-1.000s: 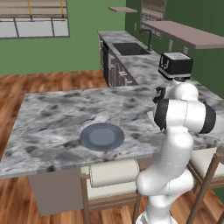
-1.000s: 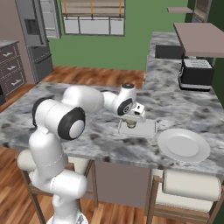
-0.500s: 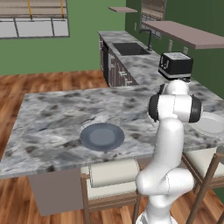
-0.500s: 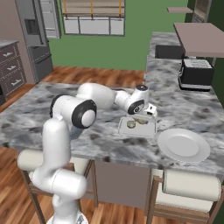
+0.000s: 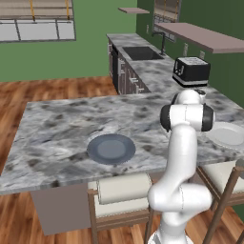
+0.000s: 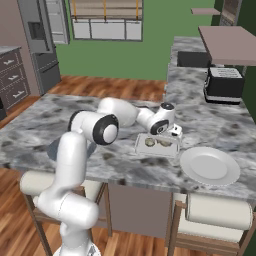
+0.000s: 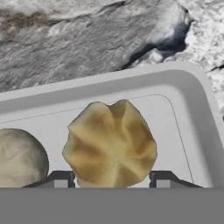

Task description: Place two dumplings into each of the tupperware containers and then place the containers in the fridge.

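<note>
The tupperware container (image 6: pixel 156 153) lies on the marble island just left of the white plate, with two dumplings in it. My gripper (image 6: pixel 170 137) reaches down at its right end. In the hand view a golden pleated dumpling (image 7: pixel 111 144) sits between my gripper's (image 7: pixel 111 179) two tips, which touch its sides, close to a rounded corner of the container (image 7: pixel 131 81). The second, paler dumpling (image 7: pixel 19 157) lies beside it on the left. From the right base camera both dumplings (image 6: pixel 149 142) (image 6: pixel 164 143) show side by side. The fridge (image 6: pixel 42 45) stands far back on the left.
An empty white plate (image 6: pixel 209 166) (image 5: pixel 228 134) lies right of the container. A blue-grey plate (image 5: pixel 111 148) rests near the island's front edge. A toaster (image 6: pixel 224 85) (image 5: pixel 190 71) stands on the back counter. Cushioned stools (image 6: pixel 220 212) (image 5: pixel 125 188) are tucked under the front edge.
The arm has swung to the right across the container, and the hand now sits over its right end. The jaws have narrowed slightly.
</note>
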